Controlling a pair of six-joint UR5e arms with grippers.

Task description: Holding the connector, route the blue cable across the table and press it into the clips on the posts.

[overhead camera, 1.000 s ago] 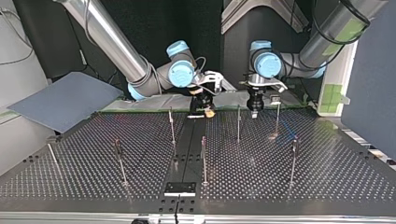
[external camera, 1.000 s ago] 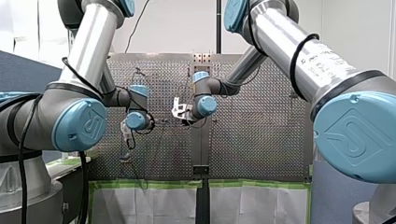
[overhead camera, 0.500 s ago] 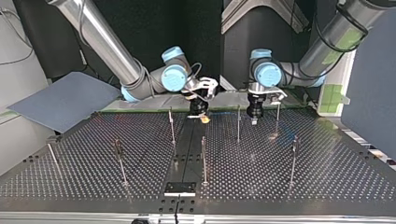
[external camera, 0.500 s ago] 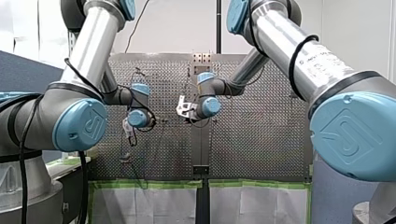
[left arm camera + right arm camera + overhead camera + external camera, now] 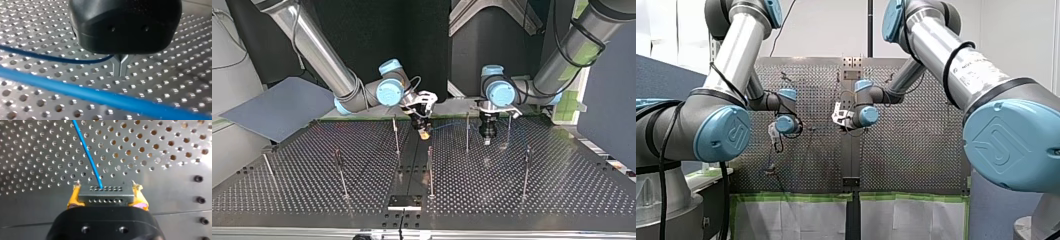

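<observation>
A grey connector (image 5: 105, 195) sits between the yellow pads of my right gripper (image 5: 106, 197), which is shut on it. The blue cable (image 5: 87, 152) leaves the connector and runs away over the perforated table (image 5: 162, 195). In the top view my right gripper (image 5: 424, 131) hangs low near the middle, beside a post (image 5: 396, 135). My left gripper (image 5: 486, 140) points down between two posts (image 5: 467, 132) further right. Its metal fingers (image 5: 117, 66) are shut, and the thin blue cable (image 5: 50, 57) runs into them. A nearer, blurred stretch of cable (image 5: 100, 96) crosses under the wrist.
Several thin posts stand on the table, among them one (image 5: 430, 170) in the middle, one (image 5: 526, 170) at the right and one (image 5: 339, 172) at the left. A grey board (image 5: 282, 107) leans at the far left. A black plate (image 5: 404, 201) lies at the near edge.
My right gripper has moved with the connector toward the top view's left and lower, nearer the table. My left gripper has dropped down between the posts. Both stay shut.
</observation>
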